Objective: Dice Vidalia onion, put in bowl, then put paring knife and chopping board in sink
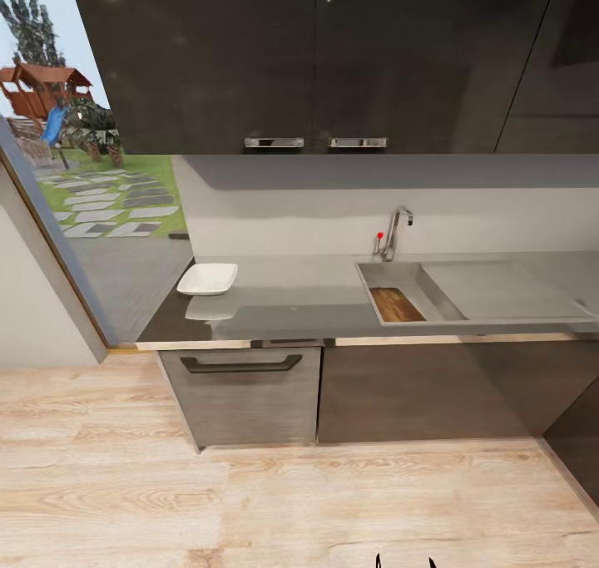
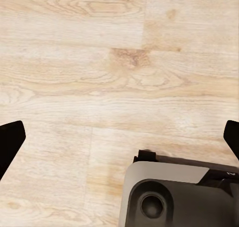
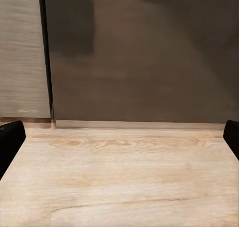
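**Board in the sink, bowl on the worktop, both pincers wide and empty**

From the head camera I see the chopping board (image 1: 396,304) lying flat on the bottom of the sink (image 1: 433,321), in the basin at the sink's left end, below the tap (image 1: 394,232). The sink's draining surface stretches away to the right of it. The bowl (image 1: 207,279) sits well apart from the sink, near the left end of the worktop (image 1: 308,298), close to the window, and its reflection shows on the glossy surface just in front of it. I cannot make out the knife or the onion.

Below the worktop are grey cabinets, one with a dark bar handle (image 1: 241,364); above hang dark wall cabinets. I am standing back on the light wood floor (image 1: 249,501).

My left pincer (image 2: 119,142) hangs over the floor and part of my base, fingers spread wide with nothing between them. My right pincer (image 3: 119,142) faces a cabinet front (image 3: 139,57), likewise wide open and empty.
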Motion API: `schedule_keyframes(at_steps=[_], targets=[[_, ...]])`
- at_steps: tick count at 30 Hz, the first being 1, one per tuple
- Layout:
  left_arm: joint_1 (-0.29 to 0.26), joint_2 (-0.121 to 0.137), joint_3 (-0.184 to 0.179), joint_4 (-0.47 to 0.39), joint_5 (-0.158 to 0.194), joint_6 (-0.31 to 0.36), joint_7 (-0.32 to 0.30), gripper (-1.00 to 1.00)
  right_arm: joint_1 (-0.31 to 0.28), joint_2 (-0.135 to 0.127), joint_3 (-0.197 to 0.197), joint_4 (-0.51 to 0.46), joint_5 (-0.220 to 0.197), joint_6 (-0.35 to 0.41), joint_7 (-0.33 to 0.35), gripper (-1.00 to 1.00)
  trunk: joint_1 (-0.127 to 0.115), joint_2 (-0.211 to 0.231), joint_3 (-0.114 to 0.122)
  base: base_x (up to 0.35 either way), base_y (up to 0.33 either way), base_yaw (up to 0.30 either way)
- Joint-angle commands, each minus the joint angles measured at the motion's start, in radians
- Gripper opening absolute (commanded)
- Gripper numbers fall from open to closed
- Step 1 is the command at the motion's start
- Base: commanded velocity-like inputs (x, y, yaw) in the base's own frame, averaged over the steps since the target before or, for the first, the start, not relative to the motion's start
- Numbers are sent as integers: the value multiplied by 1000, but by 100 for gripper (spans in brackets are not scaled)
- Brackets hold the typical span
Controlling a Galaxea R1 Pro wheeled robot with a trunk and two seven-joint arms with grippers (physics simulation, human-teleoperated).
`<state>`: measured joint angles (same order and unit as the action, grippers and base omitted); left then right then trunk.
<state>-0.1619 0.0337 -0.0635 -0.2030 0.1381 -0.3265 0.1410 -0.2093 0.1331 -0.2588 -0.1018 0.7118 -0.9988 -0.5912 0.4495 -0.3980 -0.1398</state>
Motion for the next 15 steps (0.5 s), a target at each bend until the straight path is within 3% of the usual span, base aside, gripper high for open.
schedule_keyframes(at_steps=[1, 15], targets=[[-1, 0, -7, 0, 9, -3, 3, 100, -1, 0, -5, 1, 11, -1, -7, 100, 1, -2, -2, 0, 0, 0], [-1, 0, -7, 0, 9, -3, 3, 100, -1, 0, -5, 0, 11, -1, -9, 100, 1, -2, -2, 0, 0, 0]])
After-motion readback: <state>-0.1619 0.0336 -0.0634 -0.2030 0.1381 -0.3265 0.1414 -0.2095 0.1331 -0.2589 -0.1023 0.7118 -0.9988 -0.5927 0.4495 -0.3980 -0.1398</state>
